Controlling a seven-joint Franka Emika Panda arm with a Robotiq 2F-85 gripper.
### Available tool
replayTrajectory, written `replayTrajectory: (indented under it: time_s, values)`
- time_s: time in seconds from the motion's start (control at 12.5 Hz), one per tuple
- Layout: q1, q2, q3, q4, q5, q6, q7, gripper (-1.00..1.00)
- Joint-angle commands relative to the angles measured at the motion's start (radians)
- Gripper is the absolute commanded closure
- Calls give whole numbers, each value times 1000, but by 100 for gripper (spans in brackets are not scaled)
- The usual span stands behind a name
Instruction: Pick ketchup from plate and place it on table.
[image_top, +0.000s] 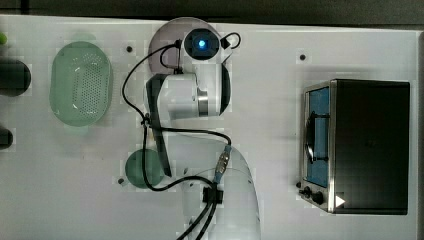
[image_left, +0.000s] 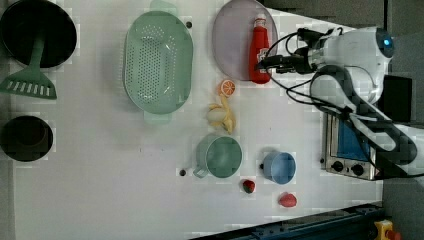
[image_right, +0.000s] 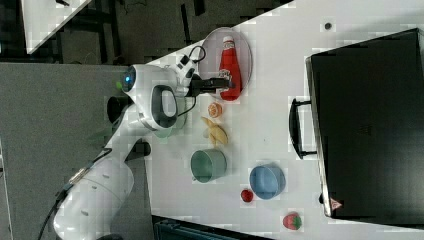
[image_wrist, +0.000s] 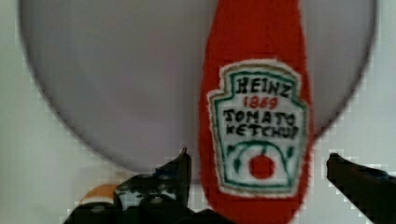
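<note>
Worktop (image_left: 100, 200) first: white, w/ your arm (image_right: 150, 100) reaching over it. Plate (image_left: 231, 35), lilac-grey, sits near the left view's top edge. Ketchup (image_left: 259, 47) lies flat on that plate, base end at the rim, cap pointing away from you. Gripper (image_wrist: 258, 168) hovers at the bottle's base end, fingers (image_wrist: 180, 170) spread wide either side of the label, gripping nothing.
</note>
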Motion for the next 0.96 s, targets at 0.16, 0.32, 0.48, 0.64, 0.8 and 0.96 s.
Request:
replayTrajectory:
  time_s: [0.16,0.32,0.48,0.64,0.8,0.96]
  values:
    - [-4,49,0,49,-3,64,-43,-100]
    - [-1,74,0,60,-3,97,-43,-100]
    - [4,92,0,73,-3,115,-43,-100]
    - [3,101,-1,77,-3,116,-43,-100]
    - [3,107,-2,78,-3,118,-43,-68]
    - [2,103,-1,83,-3,118,-43,-27]
